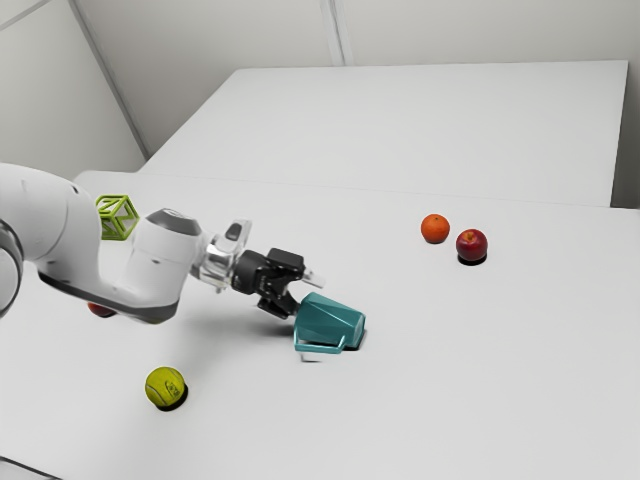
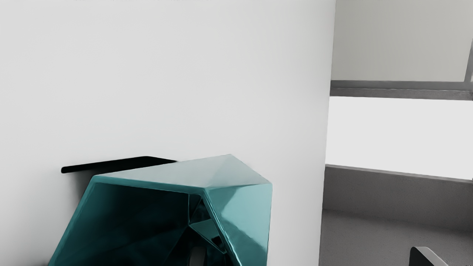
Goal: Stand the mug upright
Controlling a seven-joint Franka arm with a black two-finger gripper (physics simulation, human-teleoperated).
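Note:
The teal mug [image 1: 330,322] lies on its side on the table, its mouth facing the gripper [image 1: 307,293] and its handle [image 1: 320,348] on the side nearest the exterior camera. In the wrist view the mug [image 2: 244,218] shows its dark hollow inside. Around one of its walls the gripper [image 2: 311,256] stands open: one finger reaches into the mouth, while the other is outside, well away from the wall. The lower finger's tip is hidden by the mug in the exterior view.
A yellow-green ball [image 1: 165,386] lies toward the exterior view's lower left. An orange [image 1: 435,228] and a red apple [image 1: 472,245] sit beyond the mug to the right. Near the arm are a green open-frame cube [image 1: 117,217] and a partly hidden red object [image 1: 101,310].

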